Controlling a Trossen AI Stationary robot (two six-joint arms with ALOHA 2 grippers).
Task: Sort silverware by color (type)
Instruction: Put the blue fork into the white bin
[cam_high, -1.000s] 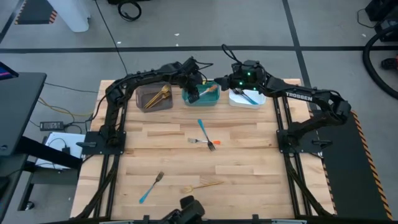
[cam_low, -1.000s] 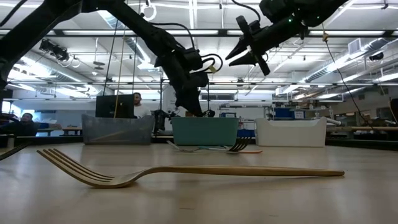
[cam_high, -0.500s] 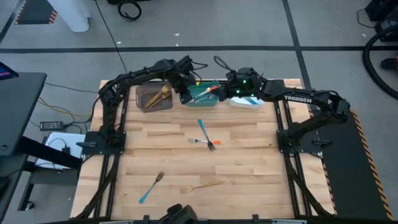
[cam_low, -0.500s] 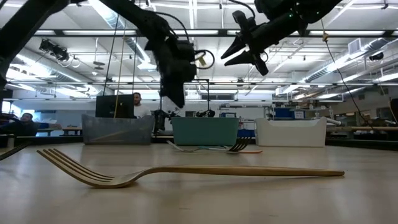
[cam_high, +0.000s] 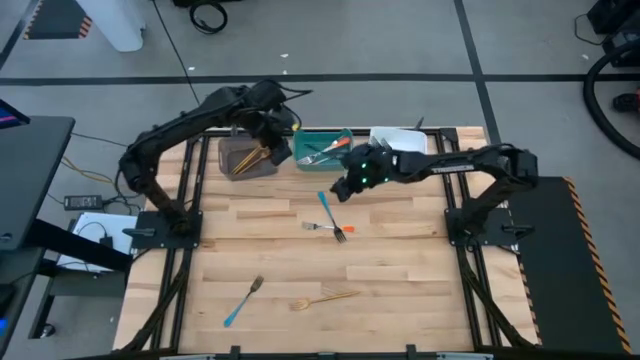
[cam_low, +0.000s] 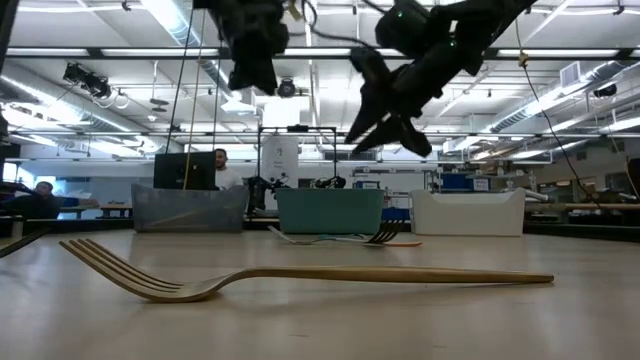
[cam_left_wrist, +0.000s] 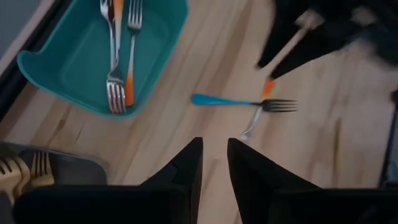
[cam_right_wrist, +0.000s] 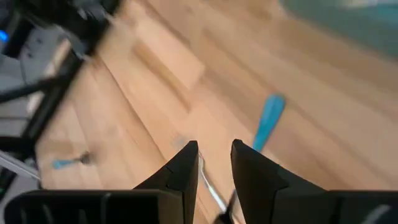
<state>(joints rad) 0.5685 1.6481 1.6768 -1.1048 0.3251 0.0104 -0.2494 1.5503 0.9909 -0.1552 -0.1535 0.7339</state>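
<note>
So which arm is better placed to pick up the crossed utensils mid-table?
The right: its tool hangs open just above the crossed utensils, while the left tool sits back over the brown bin.

A gold fork (cam_low: 300, 275) lay on its side across the near tabletop (cam_low: 320, 325), tines at the picture's left, and behind it a grey bin (cam_low: 189, 209), a teal bin (cam_low: 329, 211) and a white bin (cam_low: 467, 212) stood in a row, with silver forks (cam_low: 345, 238) lying flat before the teal one. Above the teal bin hung the right gripper (cam_low: 385, 132), its fingers parted and angled downward, while the left gripper (cam_low: 252, 62) hung higher, above the gap between grey and teal bins. A person (cam_low: 222, 168) sat in the room beyond the grey bin.
</note>
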